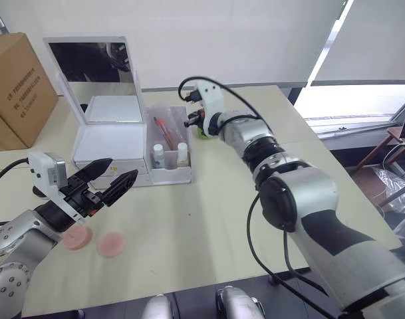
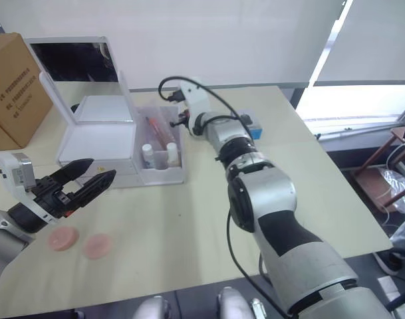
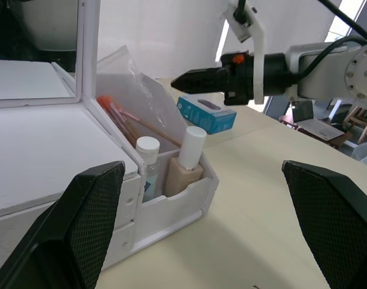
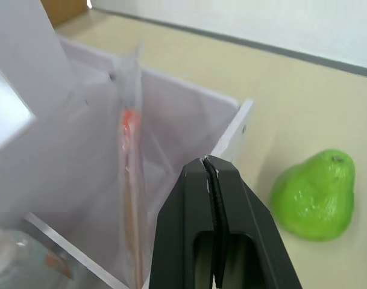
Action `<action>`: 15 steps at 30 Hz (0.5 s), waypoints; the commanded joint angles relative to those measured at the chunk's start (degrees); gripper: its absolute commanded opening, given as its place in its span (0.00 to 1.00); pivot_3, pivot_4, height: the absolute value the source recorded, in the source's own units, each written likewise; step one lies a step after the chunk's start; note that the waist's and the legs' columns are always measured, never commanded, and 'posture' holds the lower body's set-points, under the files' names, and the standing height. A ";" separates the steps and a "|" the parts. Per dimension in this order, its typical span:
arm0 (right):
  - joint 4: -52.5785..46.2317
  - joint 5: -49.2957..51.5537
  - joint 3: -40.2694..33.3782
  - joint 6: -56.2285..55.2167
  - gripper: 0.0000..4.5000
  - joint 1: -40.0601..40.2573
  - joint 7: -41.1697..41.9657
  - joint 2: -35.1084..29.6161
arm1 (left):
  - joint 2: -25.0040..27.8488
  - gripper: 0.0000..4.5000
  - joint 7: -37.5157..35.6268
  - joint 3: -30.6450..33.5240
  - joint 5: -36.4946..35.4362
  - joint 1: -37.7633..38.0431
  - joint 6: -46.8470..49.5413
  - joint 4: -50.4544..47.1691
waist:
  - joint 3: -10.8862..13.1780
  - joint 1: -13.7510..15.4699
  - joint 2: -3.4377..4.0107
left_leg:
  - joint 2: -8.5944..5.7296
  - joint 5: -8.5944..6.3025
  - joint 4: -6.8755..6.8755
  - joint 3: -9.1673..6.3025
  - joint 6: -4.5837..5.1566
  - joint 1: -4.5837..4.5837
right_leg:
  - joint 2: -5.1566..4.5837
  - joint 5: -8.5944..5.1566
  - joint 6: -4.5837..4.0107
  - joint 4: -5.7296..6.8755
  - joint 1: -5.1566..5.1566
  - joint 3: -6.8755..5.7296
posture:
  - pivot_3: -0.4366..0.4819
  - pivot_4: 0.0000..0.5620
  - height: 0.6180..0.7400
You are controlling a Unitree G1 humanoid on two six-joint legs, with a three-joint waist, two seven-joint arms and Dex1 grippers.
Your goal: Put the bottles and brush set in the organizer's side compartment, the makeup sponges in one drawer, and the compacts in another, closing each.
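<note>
smooth white plastic organizer (image 1: 112,143) – crinkly clear-plastic brush set (image 3: 132,96) packet

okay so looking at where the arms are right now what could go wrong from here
1. The right gripper, shut, hangs at the side compartment's rim beside the leaning brush set; pulling back carelessly might snag the packet and drag it out.
2. The left gripper, open, hovers close to the organizer's front; reaching for a drawer could push the light box or tip the two bottles.
3. The sponges lie flat, so the fingers may slide over them.
</note>
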 commanded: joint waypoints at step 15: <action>-102.30 35.68 -5.50 45.77 0.66 56.68 24.09 -27.82 | 14.69 1.00 -27.37 16.78 23.70 13.98 -17.21 32.37 | 0.29 1.79 0.38 | -0.12 -0.04 -0.23 0.57 -0.07 0.25 | -0.67 -0.37 0.29 -0.03 -0.25 -0.14 | 0.48 0.27 0.92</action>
